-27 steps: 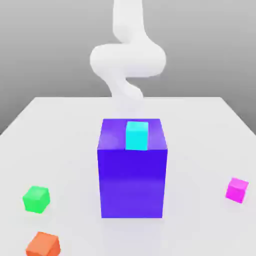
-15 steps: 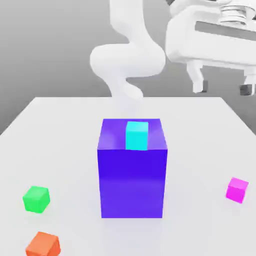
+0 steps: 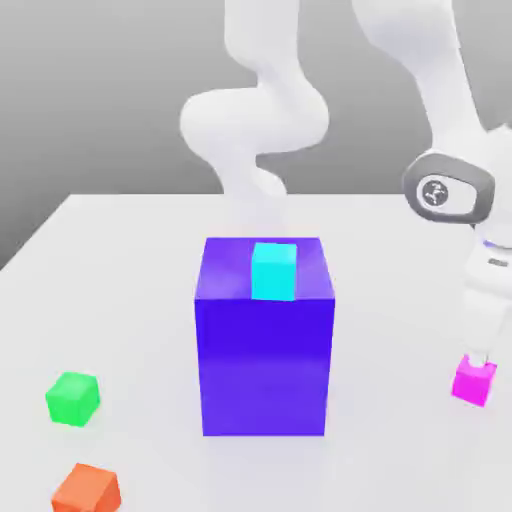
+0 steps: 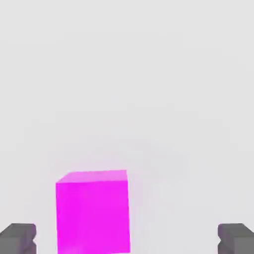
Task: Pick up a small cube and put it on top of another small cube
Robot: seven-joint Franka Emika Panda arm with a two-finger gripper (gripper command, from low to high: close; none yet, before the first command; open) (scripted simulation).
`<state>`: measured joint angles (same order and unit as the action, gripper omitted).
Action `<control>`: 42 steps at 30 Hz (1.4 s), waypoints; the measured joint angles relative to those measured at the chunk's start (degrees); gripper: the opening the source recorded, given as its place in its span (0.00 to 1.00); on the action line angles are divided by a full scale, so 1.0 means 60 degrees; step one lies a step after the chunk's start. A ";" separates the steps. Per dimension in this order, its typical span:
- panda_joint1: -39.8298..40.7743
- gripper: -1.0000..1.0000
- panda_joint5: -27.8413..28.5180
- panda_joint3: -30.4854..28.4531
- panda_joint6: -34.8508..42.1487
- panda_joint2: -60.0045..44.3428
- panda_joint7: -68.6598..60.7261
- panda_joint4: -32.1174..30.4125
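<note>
1. Gripper [image 4: 127,239] stood fully spread, fingertips [image 4: 18,237] wide apart and clear of the magenta cube [image 4: 93,212] between them.
2. Nothing was held.
3. Magenta cube [image 3: 473,381] rested on the white table [image 3: 130,290], at the exterior view's right, directly beneath the lowered hand.

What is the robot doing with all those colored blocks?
The robot arm has reached down to the small pink cube on the white table. Its gripper is open, a finger on either side of the cube, not squeezing yet. A light blue cube sits on top of the big purple block.
</note>
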<state>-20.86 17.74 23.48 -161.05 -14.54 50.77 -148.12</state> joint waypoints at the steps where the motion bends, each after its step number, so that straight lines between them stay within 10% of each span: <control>1: -0.0207 0.50 0.0278 -0.0248 -0.0197 -0.0285 0.0210 0.0064; 4: -0.0915 0.50 0.1129 -0.1122 -0.0796 -0.1127 0.0857 0.0280; 5: -0.1113 0.00 0.1357 -0.1368 -0.0960 -0.1352 0.1033 0.0339; 12: -0.1140 0.00 0.1401 -0.1398 -0.0982 -0.1379 0.1070 0.0347; 28: 0.0587 0.00 -0.0854 0.1874 0.0461 0.0093 -0.4298 0.0994; 42: 0.3424 0.00 -0.0696 0.1538 0.0891 0.0198 -0.9552 0.1335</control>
<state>-0.32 13.56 32.71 -155.71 -13.34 -6.54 -140.11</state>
